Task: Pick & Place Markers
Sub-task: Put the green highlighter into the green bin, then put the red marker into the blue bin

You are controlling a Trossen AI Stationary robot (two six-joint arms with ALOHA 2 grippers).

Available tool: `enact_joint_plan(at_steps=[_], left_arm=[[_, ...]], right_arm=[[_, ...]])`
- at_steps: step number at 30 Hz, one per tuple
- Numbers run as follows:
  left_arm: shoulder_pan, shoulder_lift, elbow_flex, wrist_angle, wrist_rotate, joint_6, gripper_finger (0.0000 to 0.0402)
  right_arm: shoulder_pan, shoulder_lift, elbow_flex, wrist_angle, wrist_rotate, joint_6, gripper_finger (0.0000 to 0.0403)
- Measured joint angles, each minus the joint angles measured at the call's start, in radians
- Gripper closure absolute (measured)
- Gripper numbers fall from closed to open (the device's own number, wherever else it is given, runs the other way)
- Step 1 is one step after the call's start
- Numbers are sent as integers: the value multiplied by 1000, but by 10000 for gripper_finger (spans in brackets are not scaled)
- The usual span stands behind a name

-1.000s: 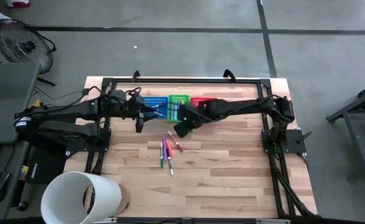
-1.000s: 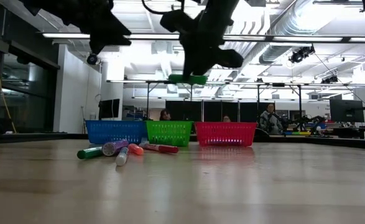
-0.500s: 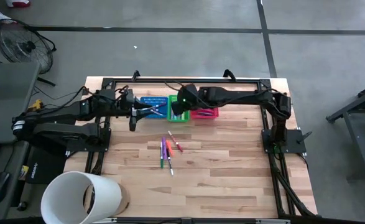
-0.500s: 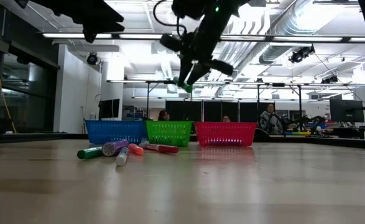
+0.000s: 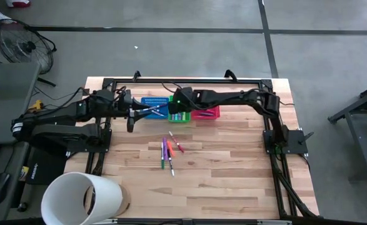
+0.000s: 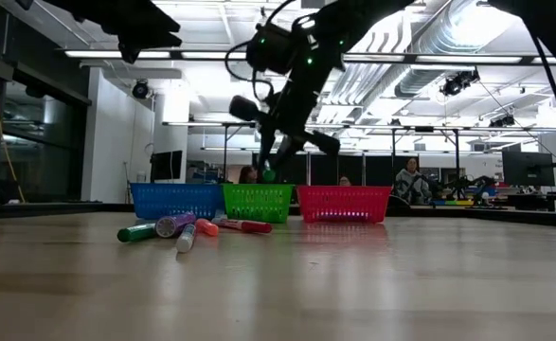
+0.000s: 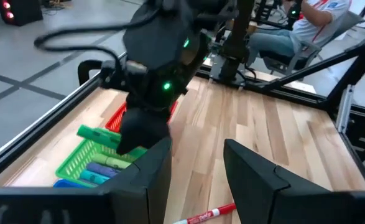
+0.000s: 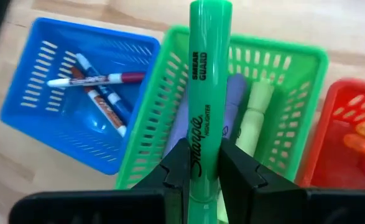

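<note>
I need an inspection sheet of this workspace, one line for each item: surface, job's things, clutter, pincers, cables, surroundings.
Surface: wooden table, bare at the front.
Job's things: green marker held above the green basket; loose markers on the table; more in the blue basket and red basket.
Clutter: white bucket at the table's front left corner.
Pincers: right pincer shut on the green marker; left pincer open, empty, beside the blue basket.
Cables: black cables at the table's left edge.
Surroundings: fan on the floor; people seated far behind.
</note>
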Motion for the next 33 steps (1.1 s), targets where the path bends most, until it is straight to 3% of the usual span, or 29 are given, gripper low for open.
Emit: enact_joint_plan(at_steps=[18,33], left_arm=[[0,-46,0,-91,-15,6,257],[0,-55,0,-102,-14,-1,257]], right_arm=[[17,23,0,2,8,54,338],[17,23,0,-16,-27,25,281]])
